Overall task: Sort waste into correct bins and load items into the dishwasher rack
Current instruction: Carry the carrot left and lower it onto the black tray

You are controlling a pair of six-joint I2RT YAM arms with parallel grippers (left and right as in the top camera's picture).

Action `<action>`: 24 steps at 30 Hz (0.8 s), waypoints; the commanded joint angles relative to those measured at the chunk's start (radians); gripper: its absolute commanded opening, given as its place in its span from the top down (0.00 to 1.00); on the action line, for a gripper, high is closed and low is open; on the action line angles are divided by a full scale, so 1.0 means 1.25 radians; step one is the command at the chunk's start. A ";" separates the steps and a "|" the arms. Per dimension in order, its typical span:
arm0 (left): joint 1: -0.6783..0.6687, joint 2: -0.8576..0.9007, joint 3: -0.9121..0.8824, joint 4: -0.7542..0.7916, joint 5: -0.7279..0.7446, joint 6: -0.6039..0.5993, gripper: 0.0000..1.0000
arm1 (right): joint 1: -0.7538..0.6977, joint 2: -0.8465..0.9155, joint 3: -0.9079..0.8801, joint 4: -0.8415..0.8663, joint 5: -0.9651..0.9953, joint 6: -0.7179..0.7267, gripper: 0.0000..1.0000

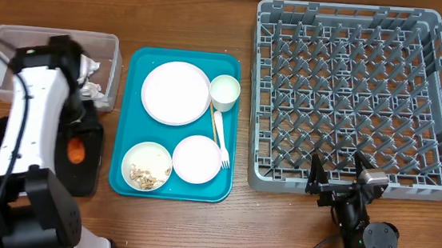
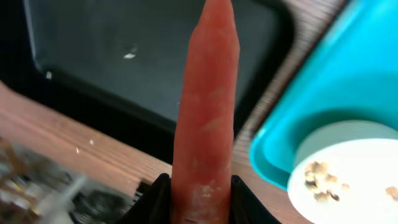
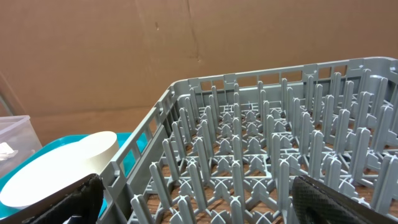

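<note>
An orange carrot [image 2: 205, 112] stands upright between the black fingers of my left gripper [image 2: 200, 202], which is shut on its thick end. Its tip hangs over the shallow black tray [image 2: 124, 56]. From overhead, the carrot [image 1: 77, 151] shows beside the white left arm, above the black tray [image 1: 88, 173]. The clear tub [image 1: 50, 65] behind it holds crumpled white napkins [image 1: 92, 81]. My right gripper [image 1: 336, 181] stands open at the front edge of the grey dishwasher rack [image 1: 360, 96], with nothing between its fingers [image 3: 81, 199].
The teal serving tray [image 1: 129, 124] carries a large white plate [image 1: 175, 93], a white cup [image 1: 224, 92], a white fork [image 1: 220, 138], a pale pink bowl [image 1: 197, 158] and a bowl of beige crumbs [image 1: 147, 166]. The rack's floor [image 3: 261, 143] shows only upright pegs.
</note>
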 commanded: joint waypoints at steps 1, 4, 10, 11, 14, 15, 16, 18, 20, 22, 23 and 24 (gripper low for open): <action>0.069 -0.012 -0.007 -0.001 -0.019 -0.062 0.96 | -0.003 -0.008 -0.008 0.005 -0.004 -0.003 0.00; 0.133 -0.012 -0.010 0.007 -0.019 -0.095 0.96 | -0.003 -0.008 -0.008 0.005 -0.004 -0.003 0.00; 0.239 -0.012 -0.059 0.084 0.005 -0.179 0.96 | -0.003 -0.008 -0.008 0.005 -0.004 -0.003 0.00; 0.252 -0.012 -0.074 0.104 0.017 -0.179 0.96 | -0.003 -0.008 -0.008 0.005 -0.004 -0.003 0.00; 0.281 -0.012 -0.127 0.163 0.055 -0.188 0.96 | -0.003 -0.008 -0.008 0.005 -0.004 -0.003 0.00; 0.288 -0.012 -0.146 0.182 0.064 -0.192 0.96 | -0.003 -0.008 -0.008 0.005 -0.004 -0.003 0.00; 0.294 -0.012 -0.169 0.209 0.074 -0.193 0.96 | -0.003 -0.008 -0.008 0.005 -0.004 -0.003 0.00; 0.301 -0.012 -0.203 0.245 0.081 -0.193 0.96 | -0.003 -0.008 -0.008 0.005 -0.004 -0.003 0.00; 0.301 -0.012 -0.229 0.275 0.089 -0.193 0.96 | -0.003 -0.008 -0.008 0.005 -0.004 -0.003 0.00; 0.301 -0.011 -0.242 0.293 0.090 -0.193 0.96 | -0.003 -0.008 -0.008 0.005 -0.004 -0.003 0.00; 0.301 -0.011 -0.242 0.298 0.090 -0.193 0.96 | -0.003 -0.008 -0.008 0.005 -0.004 -0.003 0.00; 0.301 -0.012 -0.242 0.301 0.090 -0.193 0.96 | -0.003 -0.008 -0.008 0.005 -0.004 -0.003 0.00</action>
